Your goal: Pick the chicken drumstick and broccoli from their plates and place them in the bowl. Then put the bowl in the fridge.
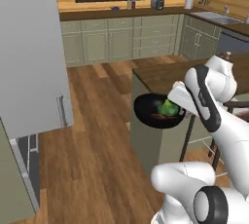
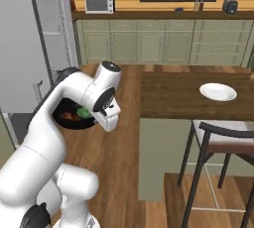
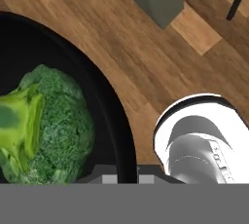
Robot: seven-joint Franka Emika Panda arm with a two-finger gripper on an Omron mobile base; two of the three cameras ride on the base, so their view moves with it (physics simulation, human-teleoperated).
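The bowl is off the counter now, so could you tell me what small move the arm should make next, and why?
Probably carry the bowl left toward the fridge, keeping it level. The gripper is shut on its rim, it hangs over the floor beside the counter, and the broccoli and drumstick lie loose inside.

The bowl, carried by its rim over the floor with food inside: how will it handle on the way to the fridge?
The bowl looks rigid and glossy, so its rim may slip in the jaws. Held at one edge off the counter, it could tilt. The broccoli and drumstick lie loose inside and may slide if it tips.
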